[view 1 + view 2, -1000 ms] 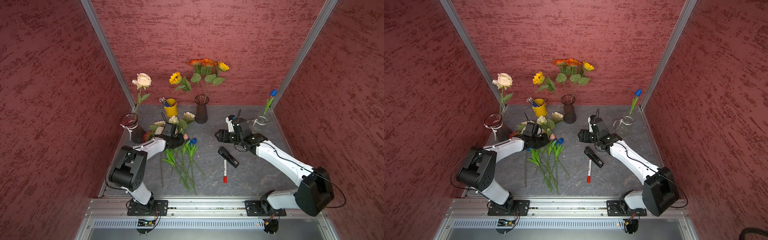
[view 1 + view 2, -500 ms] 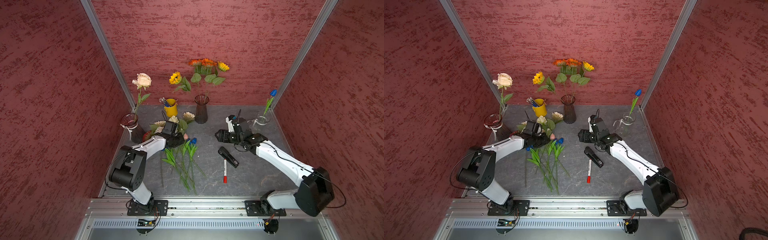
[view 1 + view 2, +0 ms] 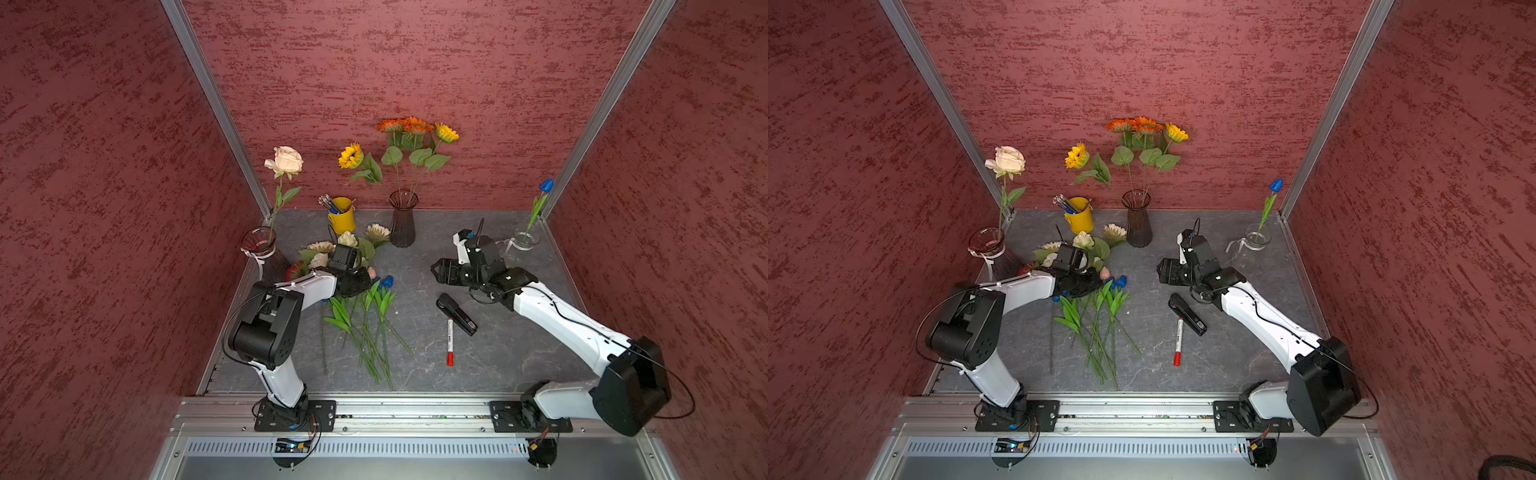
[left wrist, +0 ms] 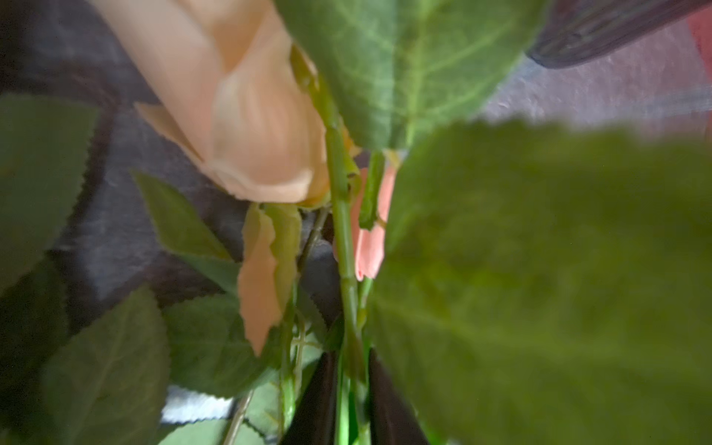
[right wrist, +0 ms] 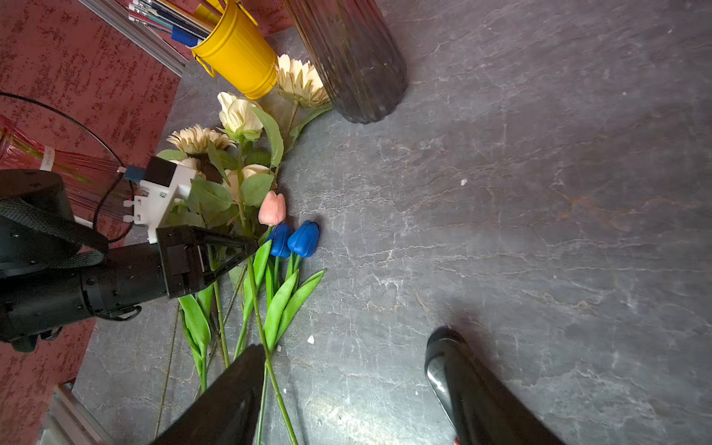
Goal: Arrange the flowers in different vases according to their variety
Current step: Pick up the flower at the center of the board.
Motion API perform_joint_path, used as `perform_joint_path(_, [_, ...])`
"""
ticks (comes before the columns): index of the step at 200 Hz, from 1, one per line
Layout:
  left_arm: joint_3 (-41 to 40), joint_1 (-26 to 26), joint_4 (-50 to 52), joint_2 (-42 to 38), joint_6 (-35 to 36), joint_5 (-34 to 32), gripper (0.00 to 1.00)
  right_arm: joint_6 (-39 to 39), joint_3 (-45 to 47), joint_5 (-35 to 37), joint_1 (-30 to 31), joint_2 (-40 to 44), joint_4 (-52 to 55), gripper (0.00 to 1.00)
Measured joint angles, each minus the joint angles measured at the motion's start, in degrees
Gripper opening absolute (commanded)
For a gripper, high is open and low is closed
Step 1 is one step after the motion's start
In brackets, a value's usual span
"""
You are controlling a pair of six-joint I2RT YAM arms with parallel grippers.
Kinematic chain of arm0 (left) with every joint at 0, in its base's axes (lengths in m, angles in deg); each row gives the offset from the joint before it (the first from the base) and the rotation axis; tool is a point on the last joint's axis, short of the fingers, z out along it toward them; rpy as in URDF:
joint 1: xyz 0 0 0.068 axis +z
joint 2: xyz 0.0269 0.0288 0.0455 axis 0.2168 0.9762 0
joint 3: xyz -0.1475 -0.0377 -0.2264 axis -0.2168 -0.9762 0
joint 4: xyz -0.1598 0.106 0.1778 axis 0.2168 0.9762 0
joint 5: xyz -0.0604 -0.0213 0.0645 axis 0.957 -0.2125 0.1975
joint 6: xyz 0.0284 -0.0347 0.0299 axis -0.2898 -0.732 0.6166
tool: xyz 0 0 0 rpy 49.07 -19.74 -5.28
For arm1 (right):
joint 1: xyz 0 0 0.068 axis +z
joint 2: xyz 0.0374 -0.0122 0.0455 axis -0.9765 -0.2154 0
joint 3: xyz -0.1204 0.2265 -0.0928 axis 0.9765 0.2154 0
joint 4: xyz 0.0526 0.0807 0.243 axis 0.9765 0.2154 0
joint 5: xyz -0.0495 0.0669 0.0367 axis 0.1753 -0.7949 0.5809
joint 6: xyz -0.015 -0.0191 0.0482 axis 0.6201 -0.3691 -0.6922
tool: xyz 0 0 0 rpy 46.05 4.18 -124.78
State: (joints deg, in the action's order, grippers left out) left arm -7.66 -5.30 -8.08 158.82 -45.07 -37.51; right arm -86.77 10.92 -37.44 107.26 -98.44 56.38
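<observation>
In a top view, the left claw (image 3: 360, 281) sits low in a heap of loose flowers (image 3: 340, 309) at the left rear of the grey surface (image 3: 511, 357), and its jaws show above the leaves. Cream heads, a pink tulip (image 3: 371, 272) and loose blue tulips (image 3: 387, 281) lie around it, with the stems fanning toward the front. The right claw (image 3: 435, 272) is near mid-surface, pointing at the heap, jaws spread and nothing between them. A cream rose (image 3: 286, 160) stands in the flared vase (image 3: 259, 245), orange and yellow sunflowers (image 3: 405, 125) in the ribbed vase (image 3: 402, 226), and a standing blue tulip (image 3: 546, 185) in the small clear vase (image 3: 524, 240). A yellow pen cup (image 3: 343, 218) stands beside the ribbed vase. A red marker (image 3: 450, 340) and a black object (image 3: 456, 313) lie just beside each other.
</observation>
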Motion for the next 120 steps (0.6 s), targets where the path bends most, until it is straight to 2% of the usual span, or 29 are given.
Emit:
perform_joint_path(17, [0.0,-0.1,-0.2,0.2,-0.7,0.0,0.04,0.0,0.0,0.0,0.0,0.1,0.0,0.78])
perform_joint_path(54, [0.0,-0.3,1.4,-1.5,-0.5,-1.6,0.02,0.0,0.0,0.2,0.0,0.2,0.2,0.78])
perform_joint_path(120, [0.8,-2.4,12.1,-20.9,1.1,-8.4,0.0,0.0,0.0,0.1,0.0,0.2,-0.1,0.78])
